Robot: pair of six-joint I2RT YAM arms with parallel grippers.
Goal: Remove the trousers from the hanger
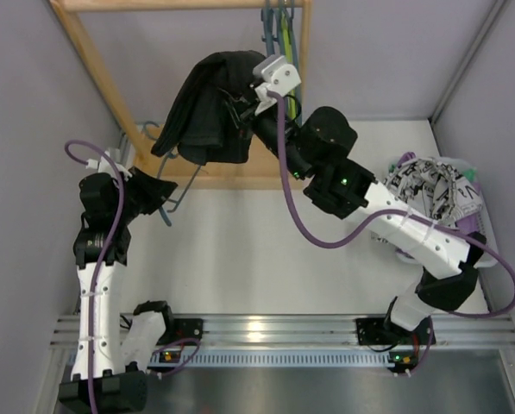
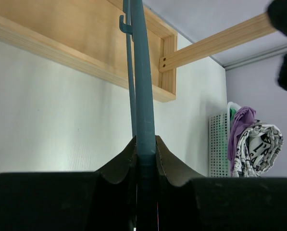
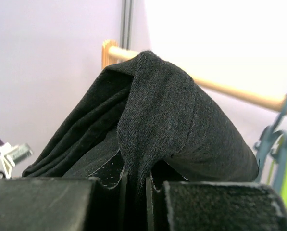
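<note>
Two pairs look sorted already: the purple trousers (image 2: 242, 122) and the black-on-white printed trousers (image 2: 258, 147) are slumped over the white basket (image 2: 218, 144), way off to the right of the left gripper (image 2: 145, 161). That gripper is pressed tight on the blue-grey hanger (image 2: 143, 96), which sticks straight out ahead of its fingers. I'd guess that's just to anchor the thing so it can't swing or get dragged along. The hanger looks bare from that wrist camera.

Third pair, the black trousers (image 3: 181, 120), is bunched up right over the right gripper (image 3: 135, 192). Its fingers are pinching a fold of the cloth, and the rest drapes down both sides. Holding it up high like that probably keeps the legs from snagging on the hanger.

Behind the cloth is the wooden rail (image 3: 239, 94), with spare hangers (image 3: 278, 144) off to the gripper's right. From overhead I can't tell for sure if the hem is totally clear of the hanger. Looks nearly done, just the basket drop left.
</note>
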